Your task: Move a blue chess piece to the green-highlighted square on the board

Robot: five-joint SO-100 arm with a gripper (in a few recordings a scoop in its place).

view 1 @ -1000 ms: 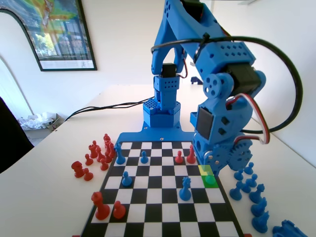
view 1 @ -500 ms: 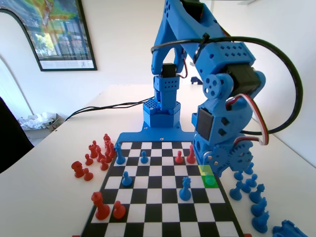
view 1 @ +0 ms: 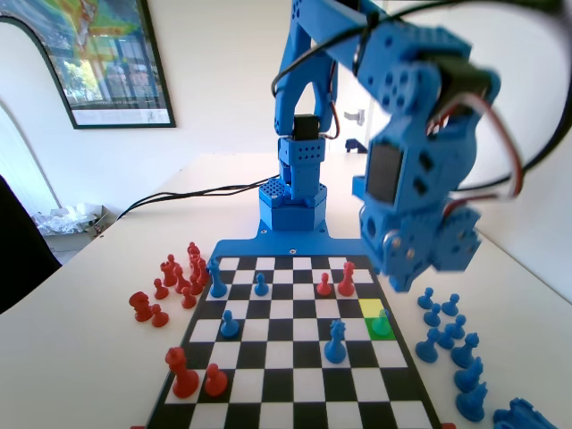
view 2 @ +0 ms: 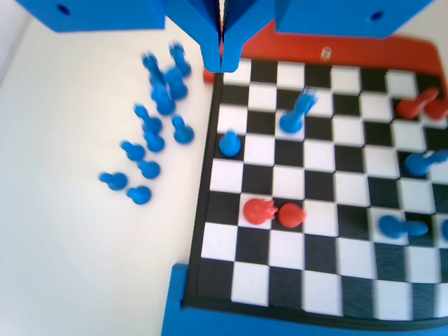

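In the wrist view the blue two-finger gripper (view 2: pixel 222 59) hangs above the board's left rim, its jaws pressed together with nothing between them. Below it, the small blue plastic pawn (view 2: pixel 229 143) stands on the black-and-white chequered chessboard (view 2: pixel 322 231); in the fixed view it occupies the bright green-highlighted square (view 1: pixel 382 328) beside a yellow square (view 1: pixel 373 307).

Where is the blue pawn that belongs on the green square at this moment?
In the fixed view, the blue pawn stands on the green-highlighted square at the board's right edge, beside the yellow square.
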